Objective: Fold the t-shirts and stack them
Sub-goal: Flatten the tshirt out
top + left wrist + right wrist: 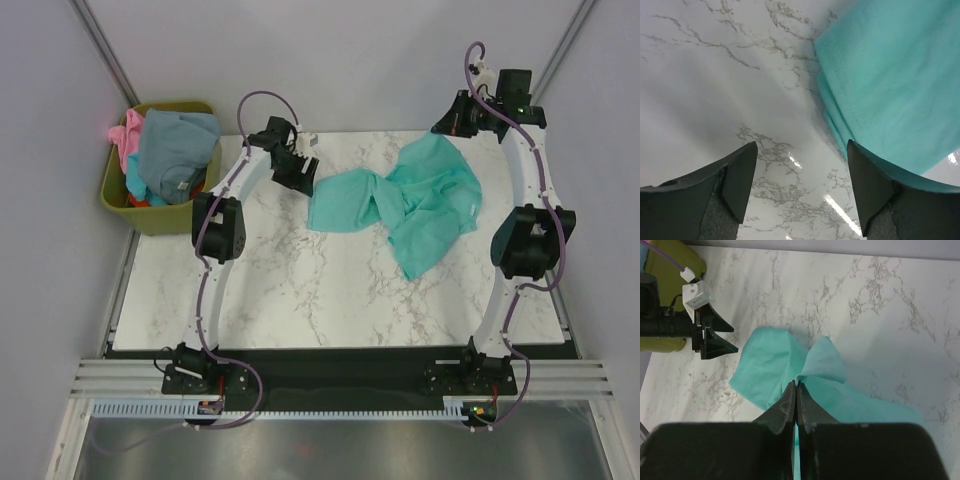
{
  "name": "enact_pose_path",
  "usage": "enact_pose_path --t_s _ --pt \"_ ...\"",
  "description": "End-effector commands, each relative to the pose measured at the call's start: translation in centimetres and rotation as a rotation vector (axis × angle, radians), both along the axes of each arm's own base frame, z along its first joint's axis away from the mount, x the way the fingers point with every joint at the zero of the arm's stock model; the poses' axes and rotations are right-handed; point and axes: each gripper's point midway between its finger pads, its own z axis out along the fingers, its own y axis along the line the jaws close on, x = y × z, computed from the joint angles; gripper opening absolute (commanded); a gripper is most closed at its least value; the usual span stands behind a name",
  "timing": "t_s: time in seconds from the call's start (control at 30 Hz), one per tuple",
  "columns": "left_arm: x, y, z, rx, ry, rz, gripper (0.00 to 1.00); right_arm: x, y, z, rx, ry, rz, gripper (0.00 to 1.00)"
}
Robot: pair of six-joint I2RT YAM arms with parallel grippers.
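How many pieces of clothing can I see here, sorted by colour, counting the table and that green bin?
Teal: 2, the teal shirt on the table and a teal scrap in the bin
Grey-blue: 1, the grey-blue shirt topping the bin
Pink: 1, the pink shirt, partly buried
Red-orange: 1, a red-orange sliver, mostly hidden
Total: 5

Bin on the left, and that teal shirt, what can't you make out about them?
- Top view: the grey-blue shirt covers what lies deeper in the bin.
- Left wrist view: the teal shirt is cut off by the frame's edges.
- Right wrist view: the fingers hide the shirt's near part.
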Motion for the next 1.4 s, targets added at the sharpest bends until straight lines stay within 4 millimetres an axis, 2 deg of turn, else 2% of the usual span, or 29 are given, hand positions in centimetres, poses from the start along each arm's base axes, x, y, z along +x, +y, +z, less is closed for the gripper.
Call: enact_pose_path --t_s 0.0,0.13,0.2,0.37,0.5,0.7,0.8,0.87,0.9,0.93,0.97,1.03,1.13,1.17,1.2,1.23,1.27,1.3,1.33,1.37 --pt "-0.2 -2.6 0.8 -0.111 0.025 -0.021 0.79 -0.3 0.4 0.1 -0.023 -0.007 0.006 0.05" --pt "-0.4 -4.5 3.1 -0.207 0.015 -0.052 0.78 -0.8 1.0 1.1 -0.044 -0.028 0.012 0.05" --pt "-0.4 -5.5 3.7 -0.247 0.014 -0.068 0.78 -1.1 1.2 0.8 -0.051 -0.020 0.018 0.05" --pt "-0.2 -7.1 2.4 -0.271 0.018 -0.099 0.74 -1.6 1.3 0.4 -0.060 -0.009 0.016 0.05" --pt "0.6 -7.5 1.3 -0.265 -0.001 -0.094 0.72 -1.8 1.2 0.5 -0.067 -0.010 0.012 0.05" --pt "2.0 -8.0 1.2 -0.271 -0.055 -0.102 0.68 -2.3 1.1 0.0 -0.076 0.007 0.011 0.04" --pt "2.1 -8.1 1.5 -0.274 -0.067 -0.110 0.58 -2.4 1.0 -0.3 -0.080 0.011 0.008 0.04" --pt "1.9 -8.3 2.1 -0.283 -0.069 -0.116 0.39 -2.4 1.0 -0.3 -0.082 0.012 0.007 0.04" --pt "2.0 -8.1 2.3 -0.280 -0.072 -0.107 0.25 -2.3 0.9 -0.3 -0.085 0.010 0.006 0.04" --pt "2.1 -8.1 3.2 -0.279 -0.084 -0.097 0.04 -2.3 0.9 -0.4 -0.086 0.011 0.005 0.04" --pt "2.0 -7.8 3.2 -0.270 -0.081 -0.087 0.02 -2.2 0.9 -0.4 -0.088 0.009 0.004 0.04" --pt "2.0 -7.7 4.4 -0.277 -0.098 -0.093 0.02 -2.0 0.7 -0.4 -0.095 0.007 -0.006 0.03" --pt "2.0 -7.2 7.9 -0.300 -0.141 -0.097 0.02 -1.2 0.1 0.0 -0.120 -0.012 -0.035 0.01" --pt "1.7 -7.1 11.0 -0.318 -0.184 -0.104 0.02 -0.8 -0.2 1.0 -0.131 -0.041 -0.047 0.00" --pt "1.5 -6.9 12.5 -0.326 -0.205 -0.106 0.02 -0.4 -0.4 0.9 -0.144 -0.046 -0.058 0.00" --pt "0.9 -6.6 13.9 -0.330 -0.217 -0.110 0.02 0.1 -1.1 1.2 -0.166 -0.058 -0.087 0.00" --pt "-0.2 -6.3 17.8 -0.361 -0.267 -0.132 0.02 0.6 -1.4 2.3 -0.178 -0.090 -0.100 0.00" --pt "-1.1 -6.0 19.7 -0.375 -0.288 -0.144 0.02 0.9 -1.7 2.2 -0.186 -0.091 -0.113 0.00" --pt "-2.1 -5.6 21.0 -0.381 -0.299 -0.155 0.02 1.2 -2.0 2.6 -0.187 -0.102 -0.124 0.00" --pt "-4.0 -5.2 19.7 -0.387 -0.231 -0.164 0.02 1.4 -2.1 3.2 -0.190 -0.117 -0.129 0.00"
